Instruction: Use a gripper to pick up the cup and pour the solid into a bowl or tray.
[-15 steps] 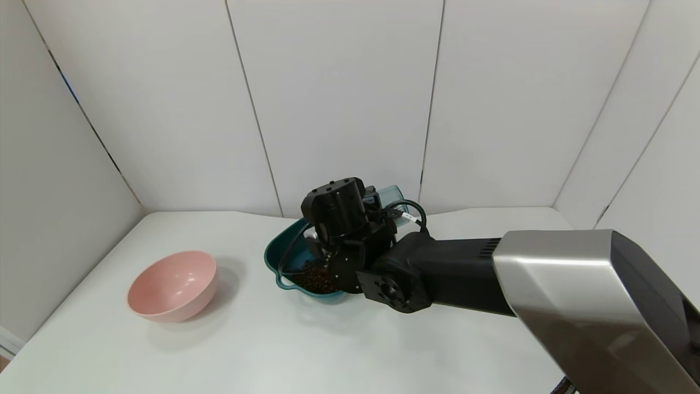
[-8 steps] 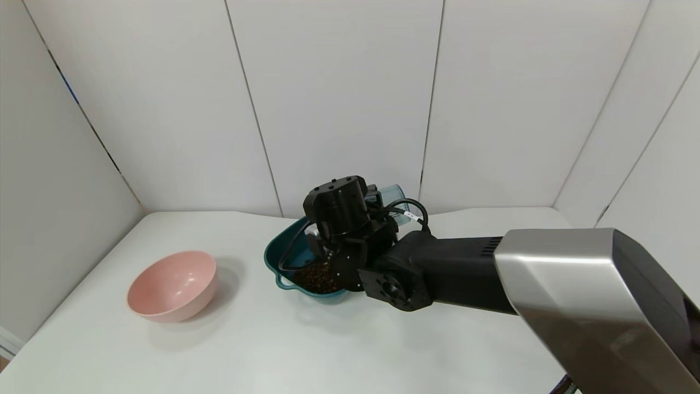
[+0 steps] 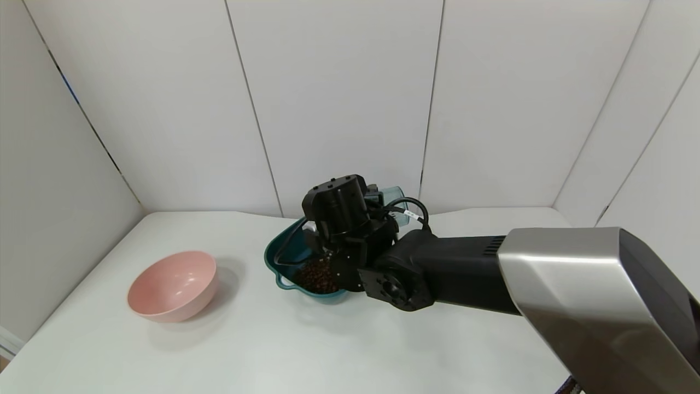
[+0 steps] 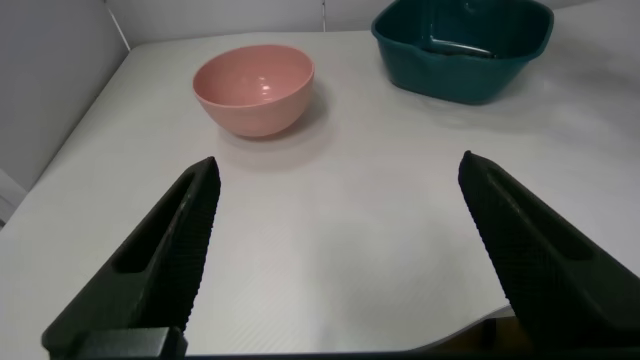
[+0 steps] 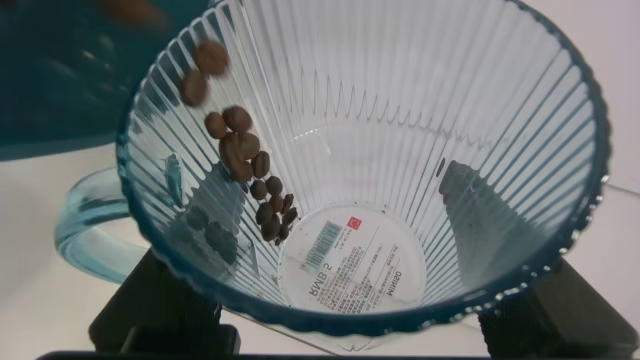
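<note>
Holding the cup (image 5: 370, 170) tipped over the teal bowl (image 3: 279, 257) near the table's (image 3: 273, 350) far edge, the right gripper (image 3: 350, 230) lets remaining pellets (image 5: 245, 160) slide toward the rim; the left gripper (image 4: 335, 250) waits wide open near the front edge.

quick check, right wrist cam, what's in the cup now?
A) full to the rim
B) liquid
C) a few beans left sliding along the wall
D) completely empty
C: in the right wrist view, the cup, tipped in the right hand, holds only a thin trail of brown beans along its ribbed wall.

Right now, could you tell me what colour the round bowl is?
The round bowl is pink, clearest in the left wrist view.
</note>
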Available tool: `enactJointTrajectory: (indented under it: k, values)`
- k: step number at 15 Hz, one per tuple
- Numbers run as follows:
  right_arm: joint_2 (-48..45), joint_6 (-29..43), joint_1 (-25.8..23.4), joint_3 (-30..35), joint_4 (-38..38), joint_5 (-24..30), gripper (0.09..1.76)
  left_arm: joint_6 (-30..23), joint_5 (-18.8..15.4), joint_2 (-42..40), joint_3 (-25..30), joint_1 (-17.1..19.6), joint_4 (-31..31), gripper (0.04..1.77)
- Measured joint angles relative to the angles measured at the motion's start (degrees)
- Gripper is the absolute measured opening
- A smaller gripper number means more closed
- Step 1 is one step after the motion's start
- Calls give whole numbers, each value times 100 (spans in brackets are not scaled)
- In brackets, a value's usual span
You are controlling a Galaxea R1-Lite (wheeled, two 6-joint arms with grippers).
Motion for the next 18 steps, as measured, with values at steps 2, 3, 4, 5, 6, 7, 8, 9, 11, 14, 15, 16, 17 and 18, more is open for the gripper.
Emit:
enactJointTrajectory:
  k: [2, 3, 4, 5, 6, 7, 8, 9, 11, 14, 15, 16, 17, 18]
  values:
    - [-7, 229, -17, 59, 6, 118, 137, 0, 0, 0, 0, 0, 2, 172]
    - [-13, 354, -20, 83, 6, 189, 137, 0, 2, 0, 0, 0, 2, 172]
    - [-20, 505, -24, 113, 37, 228, 137, 0, 2, 0, 0, 0, 2, 172]
    - [-27, 730, -35, 138, 141, 294, 137, 0, 0, 0, 0, 0, 0, 172]
    - [-40, 996, -41, 149, 339, 407, 137, -2, 0, 0, 0, 0, 2, 172]
    - [-62, 1313, -44, 152, 599, 532, 137, 0, 0, 0, 0, 0, 0, 172]
    - [-90, 1724, -41, 150, 917, 664, 137, 0, 2, 0, 0, 0, 2, 172]
    - [-129, 2100, -41, 141, 1223, 809, 137, 0, 2, 0, 0, 0, 0, 172]
    - [-243, 2721, -68, 119, 1666, 1126, 137, -2, 2, 0, 0, 0, 2, 172]
    - [-462, 3391, -173, 133, 1937, 1532, 137, 0, 2, 0, 0, 0, 2, 172]
    - [-532, 3689, -215, 146, 2064, 1673, 137, 0, 2, 0, 0, 0, 0, 172]
    - [-601, 4035, -240, 168, 2185, 1832, 137, 0, 0, 0, 0, 0, 0, 172]
    - [-686, 4422, -258, 207, 2331, 2026, 137, -2, 0, 0, 0, 0, 0, 172]
    - [-783, 4785, -282, 284, 2452, 2248, 137, 0, 0, 0, 0, 0, 2, 172]
